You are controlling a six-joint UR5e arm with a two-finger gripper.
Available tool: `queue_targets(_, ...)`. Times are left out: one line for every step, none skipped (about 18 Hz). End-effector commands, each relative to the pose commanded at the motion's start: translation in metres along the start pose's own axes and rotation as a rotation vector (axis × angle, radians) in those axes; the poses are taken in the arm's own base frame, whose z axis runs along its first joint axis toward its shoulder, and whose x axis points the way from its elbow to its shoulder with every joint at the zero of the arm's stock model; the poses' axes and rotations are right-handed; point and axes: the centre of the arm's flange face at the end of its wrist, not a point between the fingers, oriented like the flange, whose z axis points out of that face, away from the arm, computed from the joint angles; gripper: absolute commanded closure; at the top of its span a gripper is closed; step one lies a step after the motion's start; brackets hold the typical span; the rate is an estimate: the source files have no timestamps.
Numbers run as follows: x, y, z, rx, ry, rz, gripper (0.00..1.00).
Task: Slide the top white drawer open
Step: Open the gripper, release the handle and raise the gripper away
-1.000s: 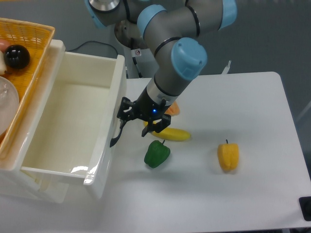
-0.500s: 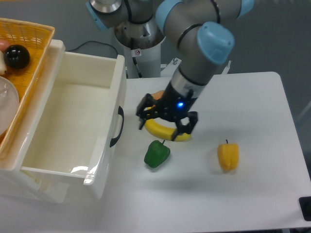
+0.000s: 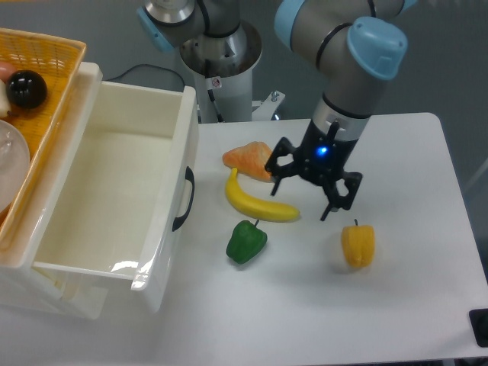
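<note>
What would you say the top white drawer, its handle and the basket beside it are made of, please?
The top white drawer looks like glossy cream plastic: its rim shows bright glare. Its curved handle seems to be black plastic, though its finish is hard to judge. The basket looks like orange woven material, with a lattice pattern; whether wicker or plastic is unclear.

White table (image 3: pixel 396 305) with banana (image 3: pixel 259 203), green pepper (image 3: pixel 245 241), yellow pepper (image 3: pixel 357 245), orange wedge-shaped piece (image 3: pixel 245 159).
</note>
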Motion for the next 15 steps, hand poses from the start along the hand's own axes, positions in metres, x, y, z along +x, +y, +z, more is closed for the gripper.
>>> queue_targets(-0.004, 0.008, 0.010, -0.075, 0.000, 0.043, 0.00)
queue_targets(-0.005, 0.012, 0.013, -0.121, -0.003, 0.075, 0.00)
queue_targets(-0.007, 0.015, 0.014, -0.145, -0.002, 0.087, 0.00)
queue_targets(-0.011, 0.021, 0.017, -0.151, 0.005, 0.084, 0.00)
queue_targets(-0.014, 0.026, 0.019, -0.154, 0.012, 0.075, 0.00)
queue_targets(-0.016, 0.026, 0.018, -0.154, 0.010, 0.074, 0.00)
queue_targets(-0.018, 0.028, 0.019, -0.154, 0.010, 0.071, 0.00)
queue_targets(-0.020, 0.028, 0.023, -0.157, 0.014, 0.070, 0.00)
queue_targets(-0.022, 0.028, 0.025, -0.159, 0.016, 0.070, 0.00)
queue_targets(-0.024, 0.029, 0.030, -0.162, 0.022, 0.068, 0.00)
queue_targets(-0.025, 0.031, 0.031, -0.162, 0.023, 0.065, 0.00)
queue_targets(-0.028, 0.035, 0.032, -0.163, 0.024, 0.058, 0.00)
queue_targets(-0.030, 0.037, 0.035, -0.163, 0.026, 0.055, 0.00)
queue_targets(-0.030, 0.038, 0.036, -0.164, 0.028, 0.053, 0.00)
queue_targets(-0.032, 0.039, 0.039, -0.165, 0.033, 0.051, 0.00)
